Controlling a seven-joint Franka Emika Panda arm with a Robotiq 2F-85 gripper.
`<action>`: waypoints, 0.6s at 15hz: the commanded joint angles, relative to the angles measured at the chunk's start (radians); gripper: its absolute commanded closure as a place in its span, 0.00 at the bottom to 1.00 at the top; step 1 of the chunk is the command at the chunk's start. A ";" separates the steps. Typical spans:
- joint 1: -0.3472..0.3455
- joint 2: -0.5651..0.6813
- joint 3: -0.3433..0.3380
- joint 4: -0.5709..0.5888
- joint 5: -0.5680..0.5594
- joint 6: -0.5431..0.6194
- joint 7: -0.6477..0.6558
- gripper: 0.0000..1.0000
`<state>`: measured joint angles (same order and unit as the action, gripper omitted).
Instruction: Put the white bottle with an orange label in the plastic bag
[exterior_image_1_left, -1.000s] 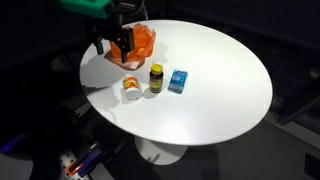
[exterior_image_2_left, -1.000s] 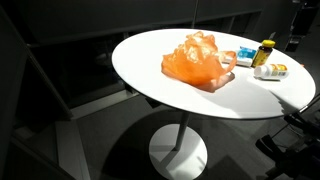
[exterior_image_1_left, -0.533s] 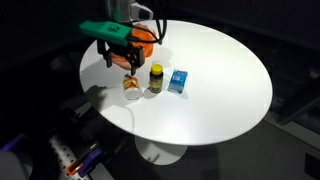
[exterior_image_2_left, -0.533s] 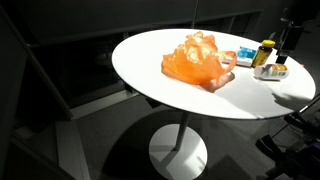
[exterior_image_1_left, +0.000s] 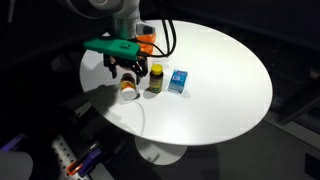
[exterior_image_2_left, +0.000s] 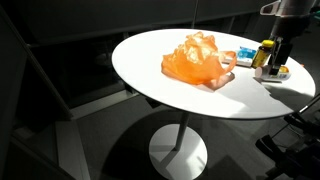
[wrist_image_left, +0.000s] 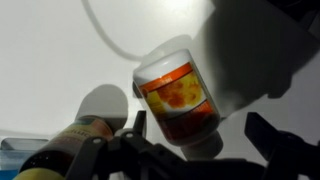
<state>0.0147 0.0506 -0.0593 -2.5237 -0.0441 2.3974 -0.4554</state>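
The claw (exterior_image_1_left: 125, 73) hangs spread just above the white bottle with an orange label (wrist_image_left: 180, 95), which appears to lie on its side on the table (exterior_image_1_left: 225, 70). In the wrist view the fingers (wrist_image_left: 272, 140) seem to stand either side of the bottle without touching it, though that edge is dim. Just beside the bottle stands a yellow-capped jar (exterior_image_1_left: 155, 77), and past that a blue box (exterior_image_1_left: 178, 81). The orange plastic bag (exterior_image_2_left: 198, 58) sits near the bottle, beyond the arm. Judging by this, nothing is done yet: grasp, lift, carry and drop all remain.
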 joint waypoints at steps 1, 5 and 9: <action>-0.020 0.015 0.015 0.009 -0.042 0.015 0.002 0.00; -0.020 0.024 0.015 0.012 -0.065 0.002 0.019 0.34; -0.018 0.028 0.017 0.030 -0.069 -0.032 0.059 0.60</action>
<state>0.0131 0.0726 -0.0577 -2.5186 -0.0912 2.4002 -0.4398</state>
